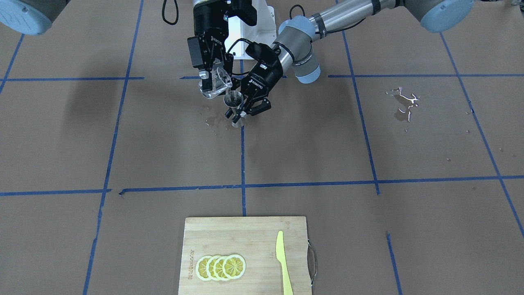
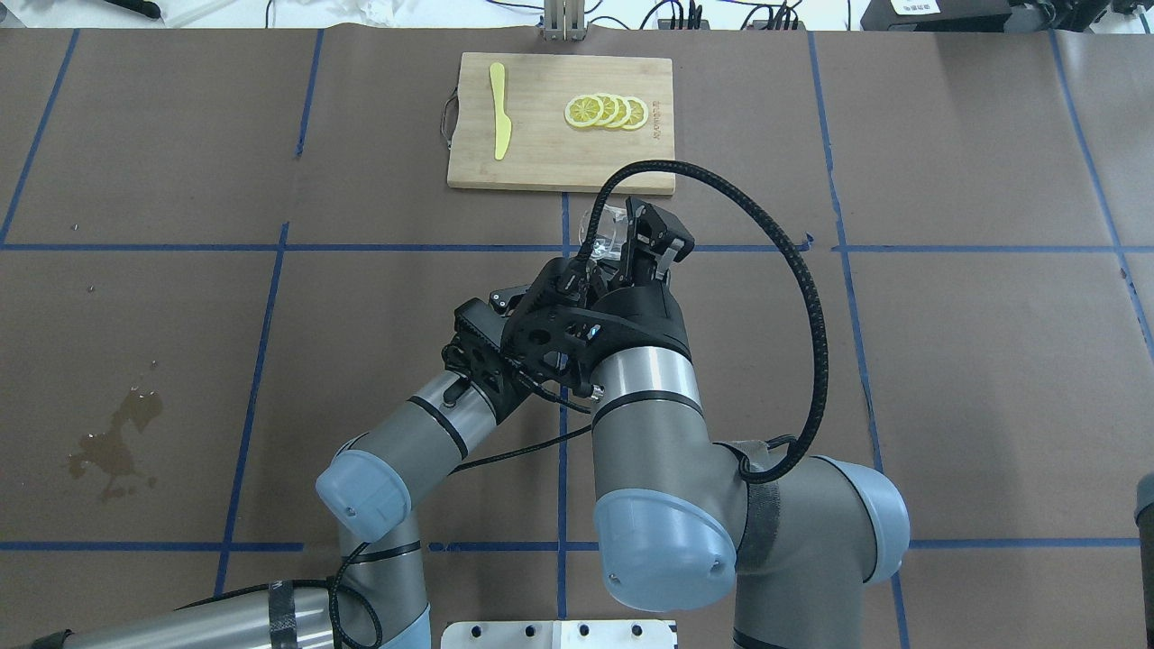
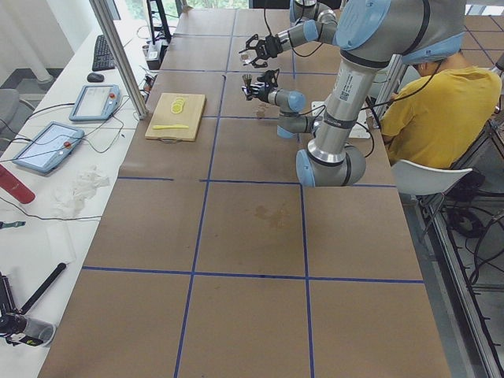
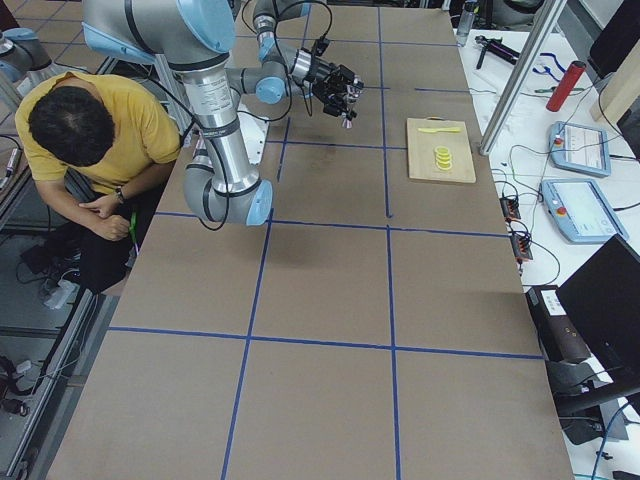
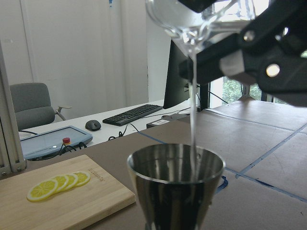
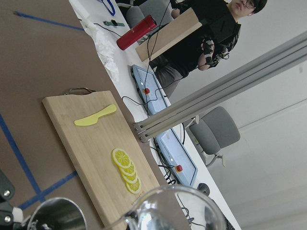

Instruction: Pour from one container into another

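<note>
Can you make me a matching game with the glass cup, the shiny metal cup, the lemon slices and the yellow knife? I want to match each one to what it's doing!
Things:
1. glass cup
2. steel jigger
3. lemon slices
4. yellow knife

What it's doing:
A. lying alone by the handle of the cutting board
B. upright, catching the stream
C. tipped, pouring
D. overlapping in a row

Pairs: 1-C, 2-B, 3-D, 4-A

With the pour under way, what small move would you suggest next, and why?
Probably tip the cup a touch further, slowly, without shifting sideways: a thin stream falls from its lip into the jigger, and drops lie on the table beneath.
</note>
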Action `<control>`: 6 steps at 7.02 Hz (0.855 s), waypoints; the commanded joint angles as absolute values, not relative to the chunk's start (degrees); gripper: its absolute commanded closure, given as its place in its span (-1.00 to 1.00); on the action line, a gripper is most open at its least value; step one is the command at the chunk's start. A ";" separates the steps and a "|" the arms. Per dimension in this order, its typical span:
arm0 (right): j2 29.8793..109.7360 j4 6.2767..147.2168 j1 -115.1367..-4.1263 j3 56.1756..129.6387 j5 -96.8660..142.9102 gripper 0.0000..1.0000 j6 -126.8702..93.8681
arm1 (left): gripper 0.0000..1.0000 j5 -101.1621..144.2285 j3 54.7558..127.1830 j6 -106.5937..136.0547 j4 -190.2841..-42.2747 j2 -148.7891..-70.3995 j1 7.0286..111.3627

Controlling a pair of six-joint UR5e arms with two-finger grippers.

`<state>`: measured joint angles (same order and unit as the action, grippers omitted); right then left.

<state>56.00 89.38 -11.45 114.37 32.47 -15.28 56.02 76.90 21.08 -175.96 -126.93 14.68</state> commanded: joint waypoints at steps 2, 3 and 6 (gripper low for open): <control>57.12 84.94 -11.60 114.35 32.61 1.00 -35.32 | 1.00 56.07 76.99 21.09 -175.96 -127.00 14.68; 58.61 79.51 -11.78 114.52 32.61 1.00 -40.90 | 1.00 56.07 77.60 21.09 -175.96 -126.74 14.68; 65.18 73.65 -12.22 117.14 32.87 1.00 -59.10 | 1.00 55.81 79.27 21.18 -175.87 -126.04 14.85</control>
